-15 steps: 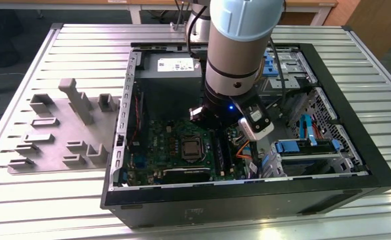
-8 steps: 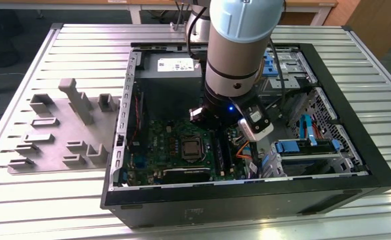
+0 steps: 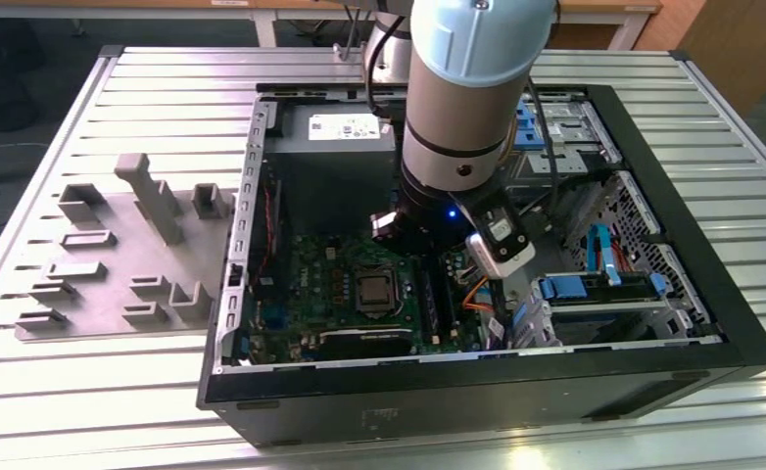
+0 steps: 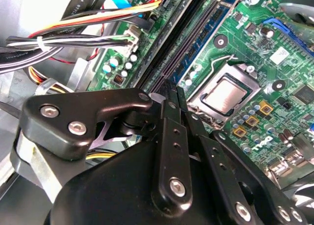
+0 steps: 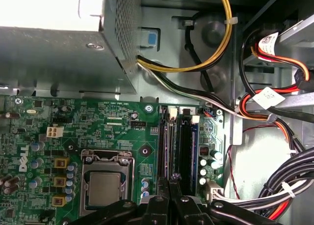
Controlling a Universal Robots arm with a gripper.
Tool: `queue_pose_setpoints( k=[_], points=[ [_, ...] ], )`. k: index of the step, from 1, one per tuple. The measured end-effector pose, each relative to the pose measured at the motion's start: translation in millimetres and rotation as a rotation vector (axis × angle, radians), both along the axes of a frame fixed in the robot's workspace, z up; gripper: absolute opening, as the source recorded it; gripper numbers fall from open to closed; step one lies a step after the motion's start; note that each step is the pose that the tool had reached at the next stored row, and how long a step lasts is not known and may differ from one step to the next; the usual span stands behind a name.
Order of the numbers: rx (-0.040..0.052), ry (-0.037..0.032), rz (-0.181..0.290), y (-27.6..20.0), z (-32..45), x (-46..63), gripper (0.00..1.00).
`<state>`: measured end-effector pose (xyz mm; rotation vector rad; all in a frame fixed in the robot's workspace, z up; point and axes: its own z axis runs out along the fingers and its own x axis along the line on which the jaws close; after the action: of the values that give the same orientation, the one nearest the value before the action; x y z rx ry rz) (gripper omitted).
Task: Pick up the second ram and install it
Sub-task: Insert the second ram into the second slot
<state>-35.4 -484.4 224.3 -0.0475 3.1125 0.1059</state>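
Because the memory slots sit just at three o'clock of the processor socket, the gripper hangs right over them, fingers pinched nearly together on the second ram's thin edge, holding it upright above the motherboard.

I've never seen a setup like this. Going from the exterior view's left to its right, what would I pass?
Grey holder tray → computer case's left wall → green motherboard → robot arm → blue drive-bay clips
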Motion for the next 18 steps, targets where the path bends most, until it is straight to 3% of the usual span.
queue_pose_setpoints(
  k=[18],
  points=[
    [0.0000, 0.0000, -0.040, 0.0, -0.1, 1.9, 0.12]
  ],
)
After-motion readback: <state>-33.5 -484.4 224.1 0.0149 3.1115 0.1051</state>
